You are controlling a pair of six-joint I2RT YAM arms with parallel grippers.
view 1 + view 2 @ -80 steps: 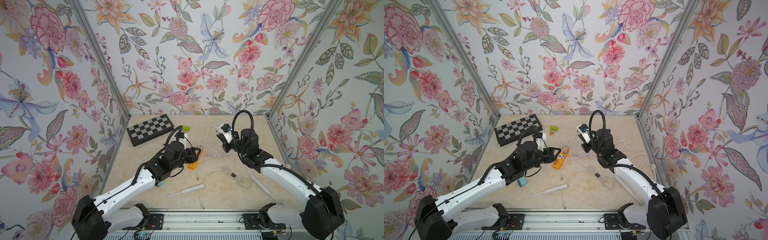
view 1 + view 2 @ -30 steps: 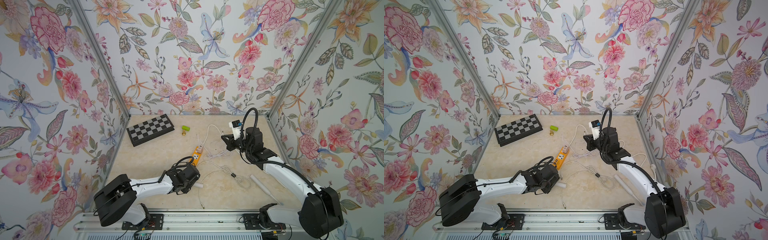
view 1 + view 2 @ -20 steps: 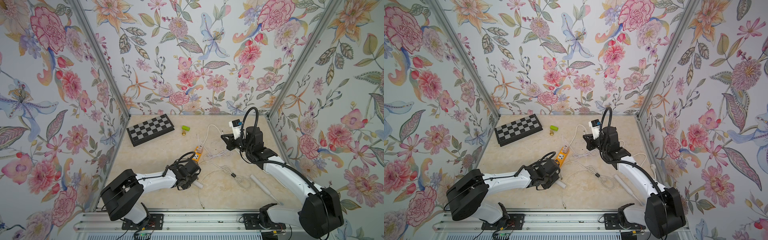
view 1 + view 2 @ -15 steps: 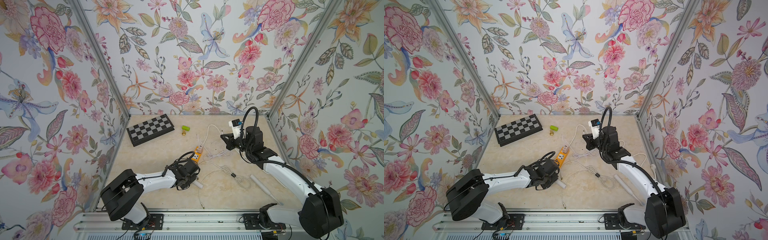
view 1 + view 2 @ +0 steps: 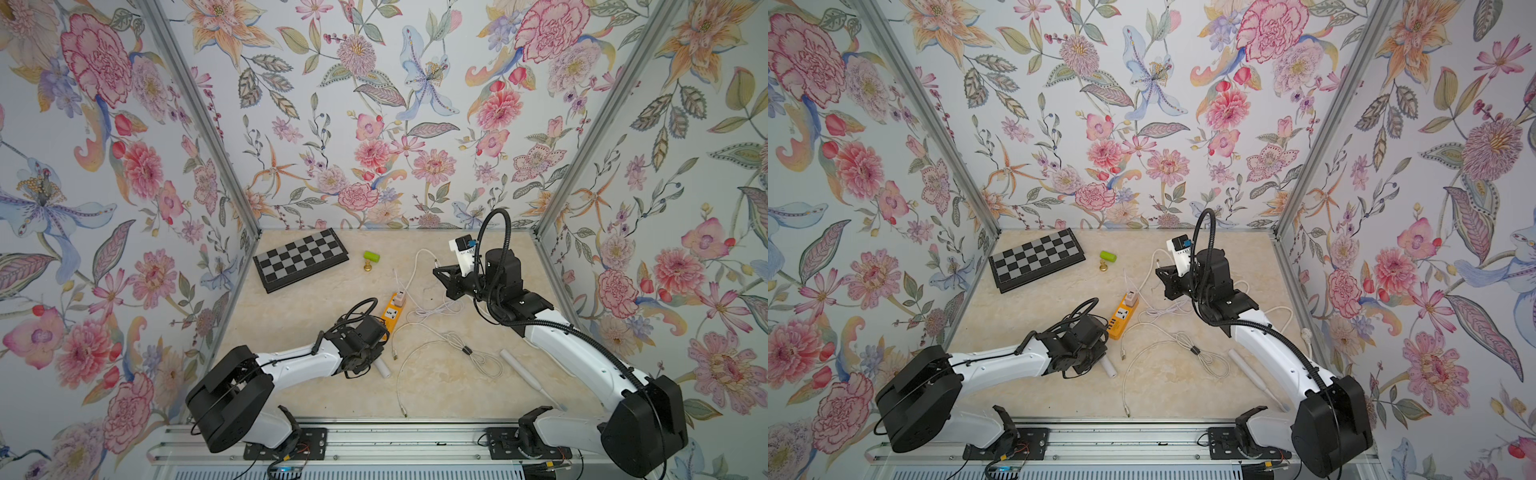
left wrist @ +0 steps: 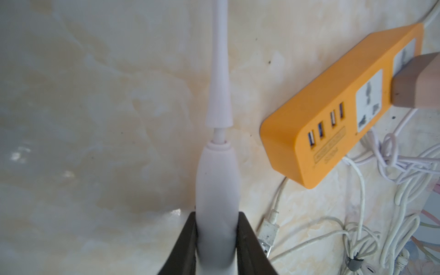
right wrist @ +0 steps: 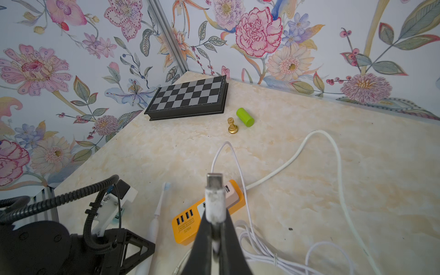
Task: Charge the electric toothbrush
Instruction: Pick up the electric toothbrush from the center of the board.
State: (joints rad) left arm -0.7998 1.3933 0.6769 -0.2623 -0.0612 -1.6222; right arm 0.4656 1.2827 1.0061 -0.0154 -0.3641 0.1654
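— How much room do you have?
— Your table (image 5: pixel 457 249) is walled on three sides. Bare marble lies open between the chessboard (image 5: pixel 300 259), near the back-left corner, and your left arm (image 5: pixel 299 365).
— And the toothbrush (image 6: pixel 217 171)?
— Just beside the orange power strip (image 6: pixel 333 114), not touching it. Your left gripper (image 6: pixel 216 216) is pinched narrow on its handle. Your right gripper (image 7: pixel 215 221), above the loose white cables (image 5: pixel 449 345), clamps a cable plug (image 7: pixel 215 190).

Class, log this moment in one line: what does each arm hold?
left jaws: shut on toothbrush | right jaws: shut on cable plug | power strip: beside toothbrush | charging: plug not yet connected
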